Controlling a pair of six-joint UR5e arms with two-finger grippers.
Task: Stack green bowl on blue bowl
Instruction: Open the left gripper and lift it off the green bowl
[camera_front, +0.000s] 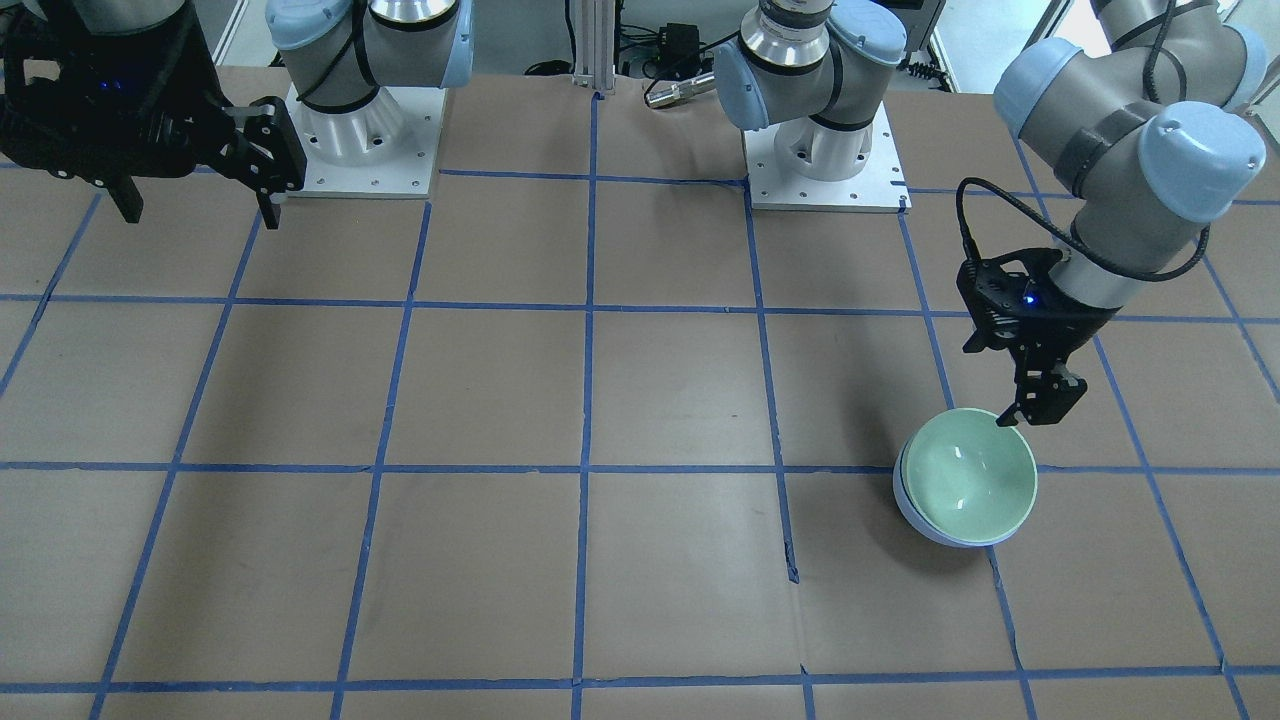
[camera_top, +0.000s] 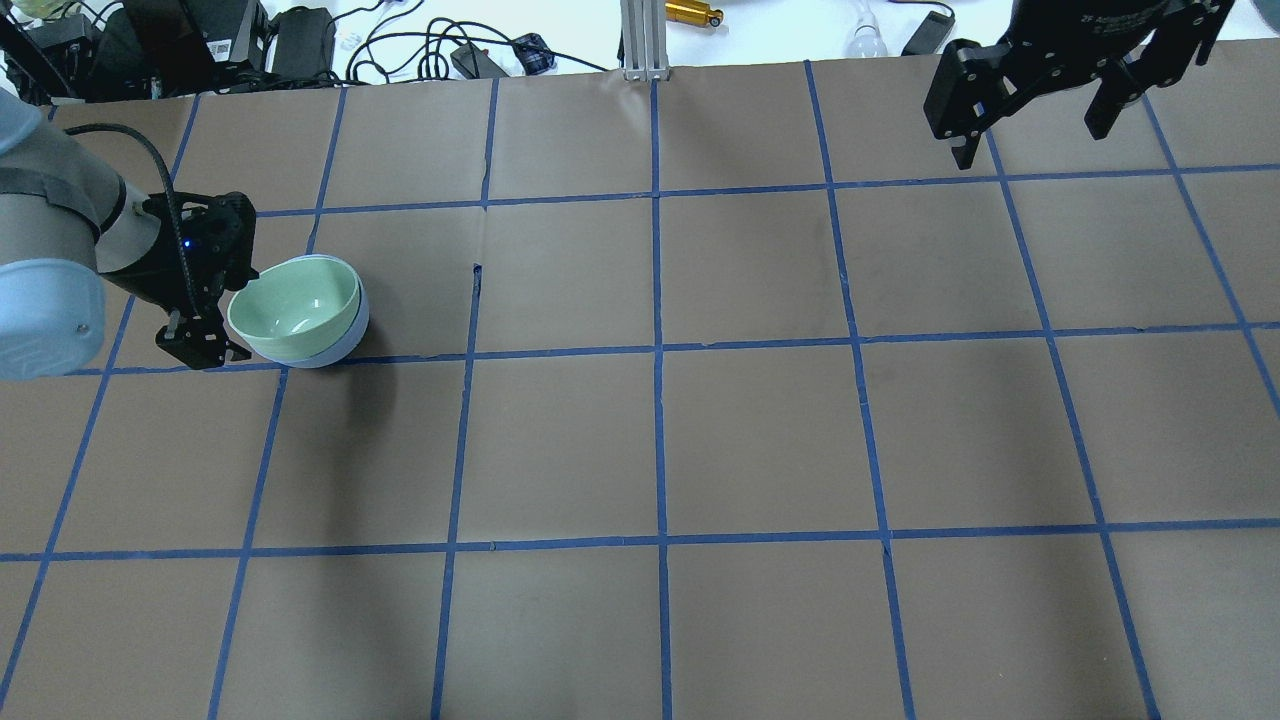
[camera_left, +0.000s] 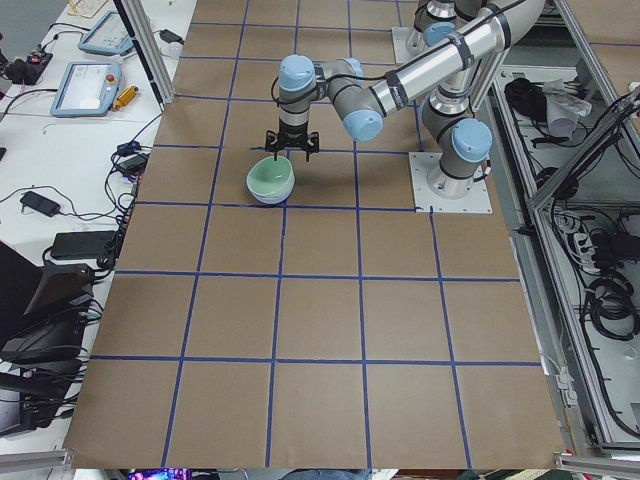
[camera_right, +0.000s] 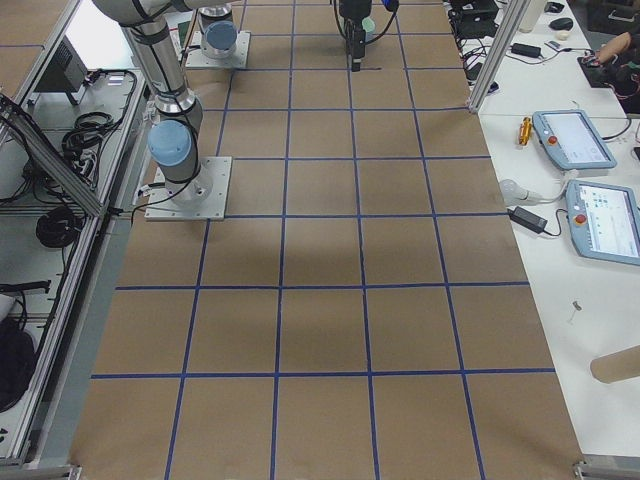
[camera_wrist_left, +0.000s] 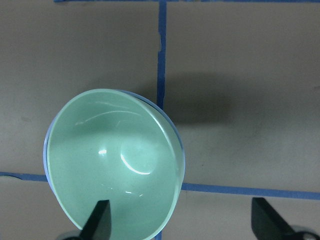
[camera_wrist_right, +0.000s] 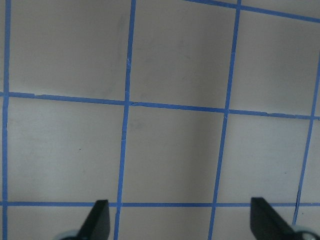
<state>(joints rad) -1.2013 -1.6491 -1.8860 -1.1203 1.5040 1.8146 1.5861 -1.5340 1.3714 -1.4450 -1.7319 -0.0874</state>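
Sitting tilted inside the blue bowl, the green bowl was seen. It was judged hard, slippery and easy to break, best pinched at the rim. The left end effector was held open beside it, the right end effector open far away.

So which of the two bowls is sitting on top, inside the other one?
The round, glossy, pale mint-green bowl. It nests inside the round, glossy, pale blue bowl, which shows only as a curved edge underneath it.
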